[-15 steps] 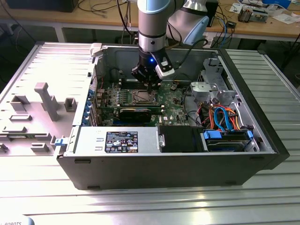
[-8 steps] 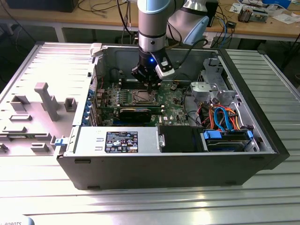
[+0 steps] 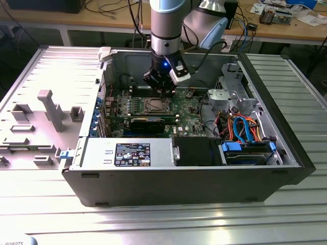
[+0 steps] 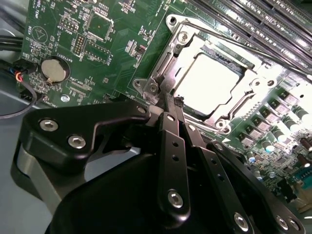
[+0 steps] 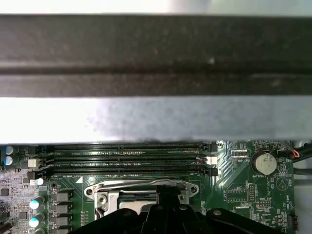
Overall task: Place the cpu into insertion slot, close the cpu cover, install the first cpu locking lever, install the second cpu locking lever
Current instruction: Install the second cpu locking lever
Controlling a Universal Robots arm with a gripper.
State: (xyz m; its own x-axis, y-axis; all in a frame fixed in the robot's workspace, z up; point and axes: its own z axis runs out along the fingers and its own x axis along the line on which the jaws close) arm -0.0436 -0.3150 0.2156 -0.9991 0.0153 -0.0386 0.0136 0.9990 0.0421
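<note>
As arm points straight down | pincer (image 4: 171,102) pinched narrow | tips at cpu cover (image 4: 163,61) edge

The arm (image 3: 166,23) is a silver-grey tube with a pale blue joint cap and a dark wrist ring showing a small blue light. Its tool (image 4: 170,105) is matte black: angular linkage plates fastened with silver screws (image 4: 78,142), ending in slim fingers.

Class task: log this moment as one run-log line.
gripper: shut, tips at socket edge | cpu: seated in insertion slot | cpu cover: closed
</note>
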